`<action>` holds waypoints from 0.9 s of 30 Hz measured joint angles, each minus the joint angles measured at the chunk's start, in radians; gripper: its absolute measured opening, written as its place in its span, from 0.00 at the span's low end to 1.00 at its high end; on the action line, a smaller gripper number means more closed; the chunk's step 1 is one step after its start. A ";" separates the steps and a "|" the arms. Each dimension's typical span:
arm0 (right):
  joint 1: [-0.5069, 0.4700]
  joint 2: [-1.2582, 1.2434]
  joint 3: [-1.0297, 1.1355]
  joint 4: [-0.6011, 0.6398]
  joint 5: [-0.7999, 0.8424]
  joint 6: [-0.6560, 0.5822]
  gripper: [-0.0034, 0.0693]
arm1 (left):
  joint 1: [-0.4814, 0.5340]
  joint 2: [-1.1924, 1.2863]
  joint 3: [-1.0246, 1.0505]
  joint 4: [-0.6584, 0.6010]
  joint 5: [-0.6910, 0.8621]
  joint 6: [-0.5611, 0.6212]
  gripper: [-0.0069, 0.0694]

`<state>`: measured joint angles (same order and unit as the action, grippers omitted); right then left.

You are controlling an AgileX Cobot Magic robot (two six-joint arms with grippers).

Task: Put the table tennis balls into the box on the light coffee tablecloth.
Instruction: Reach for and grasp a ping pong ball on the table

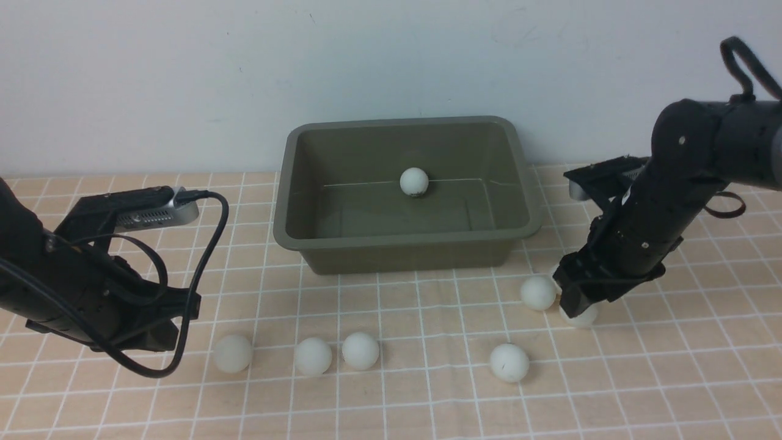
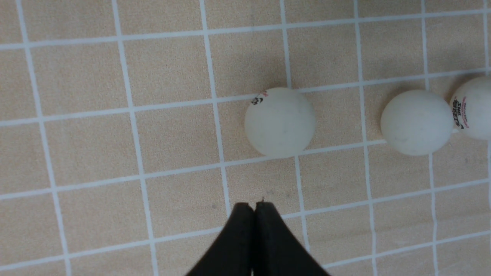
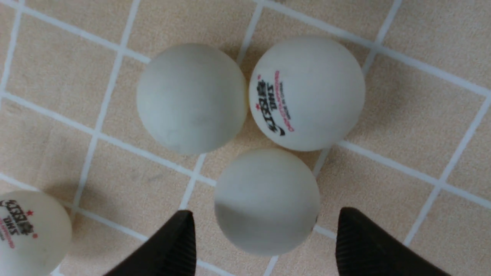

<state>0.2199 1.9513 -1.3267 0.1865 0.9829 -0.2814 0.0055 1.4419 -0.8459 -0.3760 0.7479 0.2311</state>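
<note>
The front view alone showed the box (image 1: 403,250), standing at upper centre of the frame on the light coffee tablecloth (image 1: 427,397). One boxed ball (image 1: 414,181) rested on its floor near the far wall. Only this view showed the left arm (image 1: 55,275) at the left edge and the right arm (image 1: 660,208) at the right edge. It also showed a row of three balls (image 1: 313,355) at lower left and a lone ball (image 1: 509,362) at lower right of centre.

Pincer states were readable only in the wrist views. The left pincer (image 2: 253,205) was fully closed, fingertips pressed together, gripping nothing, over bare cloth near the nearest ball (image 2: 280,122). The right pincer (image 3: 264,222) stood wide open with one finger on each side of the straddled ball (image 3: 267,201). Clearance showed on both sides, so nothing was gripped. Two cluster balls (image 3: 191,97) lay packed close beside it.

The cloth lay flat, peach-beige with a white grid. A plain pale wall (image 1: 183,73) filled the upper frame.

In the front view, the right pincer covered most of the straddled ball, and the left pincer's tips showed just left of the arm's cable (image 1: 201,275). An edge ball (image 2: 473,107) was cut off at the right of the left wrist view. A corner ball (image 3: 30,230) was cut off at lower left of the right wrist view.
</note>
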 joint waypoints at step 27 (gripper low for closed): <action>0.000 0.042 -0.353 0.261 0.236 -0.041 0.54 | 0.000 0.000 0.000 0.000 0.000 0.024 0.02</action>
<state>0.2199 1.9932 -1.6800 0.4479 1.2186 -0.3220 0.0055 1.4419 -0.8459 -0.3760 0.7479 0.2555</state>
